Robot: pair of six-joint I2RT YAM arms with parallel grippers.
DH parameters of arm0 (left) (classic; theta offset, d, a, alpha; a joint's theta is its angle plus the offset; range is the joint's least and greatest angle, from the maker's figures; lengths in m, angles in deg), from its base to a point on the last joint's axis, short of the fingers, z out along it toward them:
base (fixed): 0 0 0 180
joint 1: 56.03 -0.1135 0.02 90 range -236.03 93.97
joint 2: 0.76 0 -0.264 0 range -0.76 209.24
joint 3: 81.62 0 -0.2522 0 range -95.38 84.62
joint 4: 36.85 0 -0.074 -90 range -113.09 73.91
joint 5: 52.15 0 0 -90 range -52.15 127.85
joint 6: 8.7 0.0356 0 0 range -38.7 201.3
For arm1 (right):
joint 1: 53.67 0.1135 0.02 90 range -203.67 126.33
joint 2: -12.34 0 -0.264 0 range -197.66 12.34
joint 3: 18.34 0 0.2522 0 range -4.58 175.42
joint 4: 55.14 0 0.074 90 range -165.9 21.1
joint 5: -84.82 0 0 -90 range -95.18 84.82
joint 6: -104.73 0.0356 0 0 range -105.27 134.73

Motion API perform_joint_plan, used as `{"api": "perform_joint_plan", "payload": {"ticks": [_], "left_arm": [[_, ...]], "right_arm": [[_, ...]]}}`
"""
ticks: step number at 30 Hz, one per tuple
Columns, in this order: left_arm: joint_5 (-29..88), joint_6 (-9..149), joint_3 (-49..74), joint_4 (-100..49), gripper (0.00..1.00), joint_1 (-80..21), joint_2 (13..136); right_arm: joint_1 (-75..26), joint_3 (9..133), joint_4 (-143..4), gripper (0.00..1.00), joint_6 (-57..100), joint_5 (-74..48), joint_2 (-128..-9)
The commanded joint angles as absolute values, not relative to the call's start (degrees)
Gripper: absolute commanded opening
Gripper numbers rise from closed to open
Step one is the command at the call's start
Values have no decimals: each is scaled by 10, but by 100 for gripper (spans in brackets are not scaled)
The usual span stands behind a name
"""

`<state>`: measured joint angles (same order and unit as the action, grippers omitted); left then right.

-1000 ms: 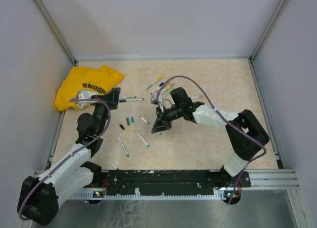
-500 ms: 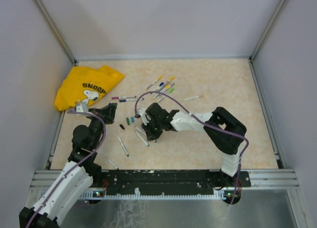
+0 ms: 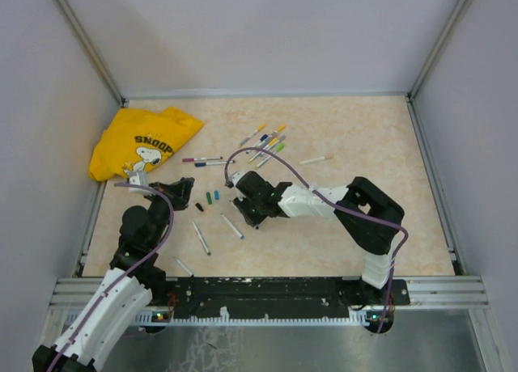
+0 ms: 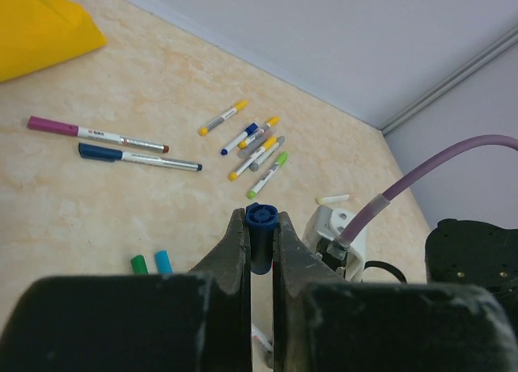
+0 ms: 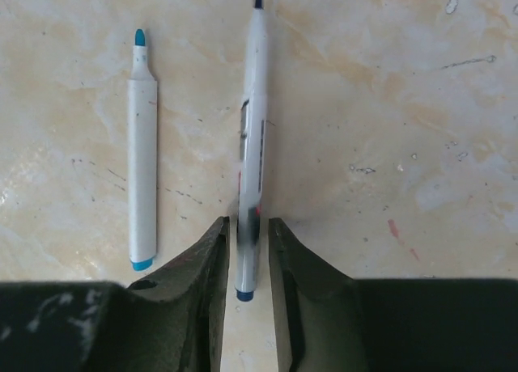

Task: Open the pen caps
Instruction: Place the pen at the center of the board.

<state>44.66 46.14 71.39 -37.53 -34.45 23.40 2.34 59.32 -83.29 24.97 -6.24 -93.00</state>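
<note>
Pen cap [image 4: 261,217], blue, pinched tight by left end effector [image 4: 259,225].

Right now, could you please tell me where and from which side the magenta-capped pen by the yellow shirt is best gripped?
Grip the magenta-capped pen on its pale barrel mid-length, straight down from above, closing across its width. It lies flat, and that probably leaves its magenta cap free to pull. Mind the blue-capped pen close alongside.

Fingers [image 4: 235,255] half hide the blue cap [image 4: 261,217].
</note>
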Motion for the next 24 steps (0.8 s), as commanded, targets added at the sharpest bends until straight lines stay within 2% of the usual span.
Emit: {"api": "perform_joint_plan", "payload": {"ticks": [1,6,11,16,21,24], "left_arm": [[421,442,734,-381,0,-347,239],[396,432,737,-393,0,-347,256],[364,416,741,-402,0,-347,265],[333,392,756,-431,0,-347,284],[293,377,758,-465,0,-346,317],[265,372,753,-482,0,-346,345]], "right_arm": [[22,563,-844,30,247,-21,-892],[21,553,-816,42,240,-14,-879],[22,575,-820,48,219,-13,-862],[18,575,-819,61,180,-16,-829],[-4,578,-836,69,120,-85,-779],[-40,574,-851,69,77,-179,-754]]}}
